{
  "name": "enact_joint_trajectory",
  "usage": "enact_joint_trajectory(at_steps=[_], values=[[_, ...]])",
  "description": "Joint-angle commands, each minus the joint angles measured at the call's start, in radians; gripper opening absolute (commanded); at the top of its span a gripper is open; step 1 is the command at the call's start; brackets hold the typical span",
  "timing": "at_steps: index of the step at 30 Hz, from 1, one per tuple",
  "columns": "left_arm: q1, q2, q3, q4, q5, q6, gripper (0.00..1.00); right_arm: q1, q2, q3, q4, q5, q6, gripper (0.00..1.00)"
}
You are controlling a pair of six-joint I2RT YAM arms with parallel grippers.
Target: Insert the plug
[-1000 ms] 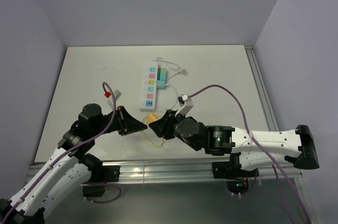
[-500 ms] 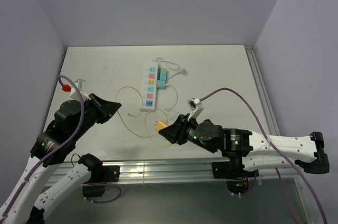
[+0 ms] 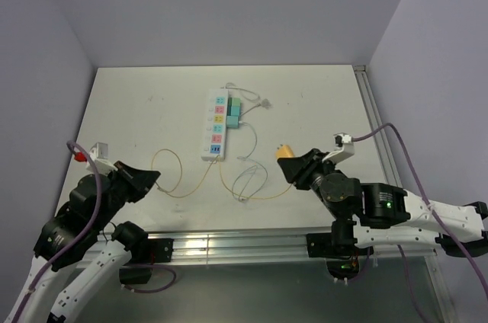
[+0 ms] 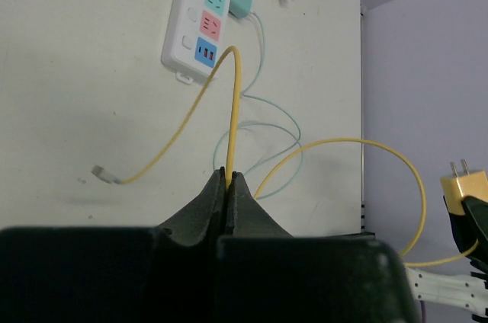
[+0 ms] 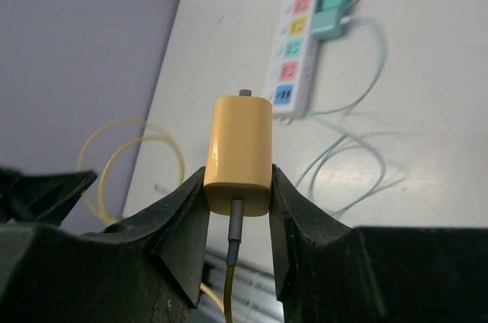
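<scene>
1. Left claw (image 3: 151, 177): sits at 8 o'clock on the worktop (image 3: 320, 102). Its jaws are pinched narrow on the yellow cable (image 4: 233, 110), which emerges between the fingertips in the left wrist view.
2. Yellow cable: runs in loose loops across the near worktop toward 3 o'clock and ends at the plug. Its small free connector (image 4: 103, 174) hangs in the air over the worktop.
3. Power strip (image 3: 216, 125): lies flat near the worktop centre, with its long axis from 12 to 6 o'clock. Teal adapters (image 3: 235, 110) sit at its 3 o'clock edge.
4. Pale green cable (image 3: 248, 180): coils at 5 o'clock from the strip.
5. Yellow plug (image 3: 284, 152): sits at 4 o'clock from the strip, well apart from it and in no socket. Its prongs point away from the claw.
6. Right claw (image 3: 293, 163): clamps the plug body between both fingers.
</scene>
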Motion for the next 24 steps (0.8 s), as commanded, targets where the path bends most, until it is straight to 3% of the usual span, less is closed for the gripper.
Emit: enact_joint_trajectory(at_steps=[1,7,12,16,18,24], values=[[0.001,-0.034,0.044,-0.052,0.011,-0.038,0.00,-0.004,-0.039,0.085,-0.193,0.274,0.037,0.00],[0.001,-0.080,-0.027,-0.031,0.207,-0.083,0.04,-0.009,-0.090,0.200,-0.494,0.397,0.114,0.00],[0.001,-0.112,-0.136,0.056,0.395,-0.092,0.17,-0.009,-0.206,0.093,-0.259,0.301,-0.086,0.00],[0.001,-0.103,-0.237,0.142,0.547,-0.092,0.34,-0.009,-0.256,0.010,-0.077,0.142,-0.218,0.00],[0.001,-0.095,-0.280,0.194,0.581,-0.109,0.38,-0.010,-0.227,0.005,-0.047,0.108,-0.229,0.00],[0.001,-0.051,-0.280,0.253,0.612,-0.109,0.66,-0.009,0.017,0.091,-0.025,-0.043,-0.294,0.00]])
